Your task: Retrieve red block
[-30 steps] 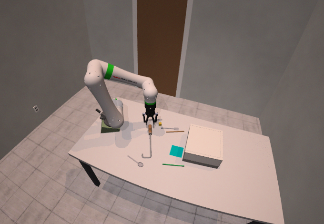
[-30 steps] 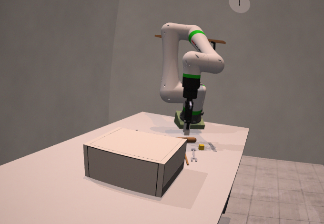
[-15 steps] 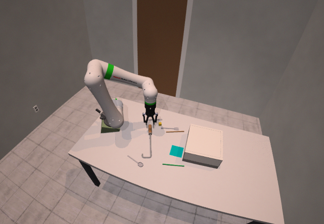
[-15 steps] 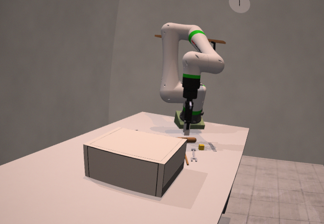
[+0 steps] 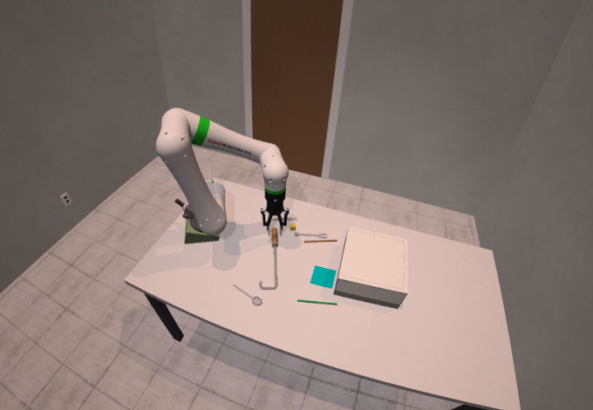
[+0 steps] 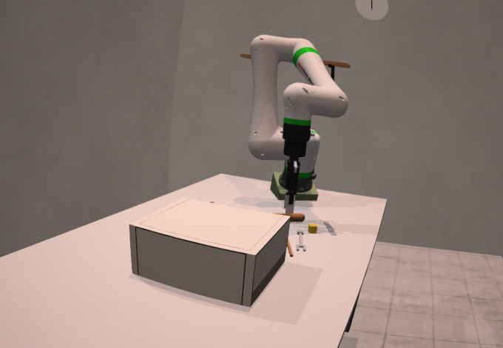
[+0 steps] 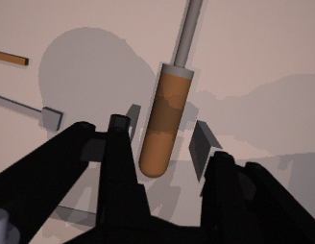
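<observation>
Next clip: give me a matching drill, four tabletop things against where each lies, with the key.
Things:
1. hook tool's wooden handle
2. teal square
3. yellow cube
4. green stick

Places:
A. flat against the cabinet's side nearest the arm
B. directly under the gripper, jaws part open around nothing
C. table edge side of the teal square, apart from it
D. just beside the gripper, toward the cabinet

Pairs: 1-B, 2-A, 3-D, 4-C

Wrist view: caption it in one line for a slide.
Open gripper poised above the hook tool's wooden handle, fingers straddling it without contact, metal shaft extending away across the table.
</observation>
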Controlling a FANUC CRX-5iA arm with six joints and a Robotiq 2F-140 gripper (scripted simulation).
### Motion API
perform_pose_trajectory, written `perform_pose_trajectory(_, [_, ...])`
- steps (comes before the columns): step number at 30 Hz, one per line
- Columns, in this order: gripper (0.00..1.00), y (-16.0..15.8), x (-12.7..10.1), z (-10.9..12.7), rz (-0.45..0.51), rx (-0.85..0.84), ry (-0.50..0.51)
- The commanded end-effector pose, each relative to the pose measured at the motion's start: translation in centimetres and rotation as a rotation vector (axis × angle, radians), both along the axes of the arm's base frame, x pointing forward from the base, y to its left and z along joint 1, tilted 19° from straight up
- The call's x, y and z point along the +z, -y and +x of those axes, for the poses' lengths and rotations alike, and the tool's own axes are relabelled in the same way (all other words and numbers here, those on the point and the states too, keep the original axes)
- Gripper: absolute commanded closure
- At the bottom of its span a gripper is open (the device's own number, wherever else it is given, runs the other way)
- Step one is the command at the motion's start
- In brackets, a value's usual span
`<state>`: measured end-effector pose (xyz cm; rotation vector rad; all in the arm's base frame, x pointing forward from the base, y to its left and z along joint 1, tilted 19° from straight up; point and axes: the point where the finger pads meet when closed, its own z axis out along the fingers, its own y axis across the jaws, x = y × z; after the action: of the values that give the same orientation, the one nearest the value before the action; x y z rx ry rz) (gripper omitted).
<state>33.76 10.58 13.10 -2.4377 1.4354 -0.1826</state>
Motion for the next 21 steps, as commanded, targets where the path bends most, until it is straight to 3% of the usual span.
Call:
perform_pose_trajectory(1, [0.66, -0.1, -0.3, 0.1, 0.000, 0.000, 0.000])
perform_pose_trajectory(21, [0.66, -0.6, -2.8, 0.8, 0.000, 0.000, 0.000])
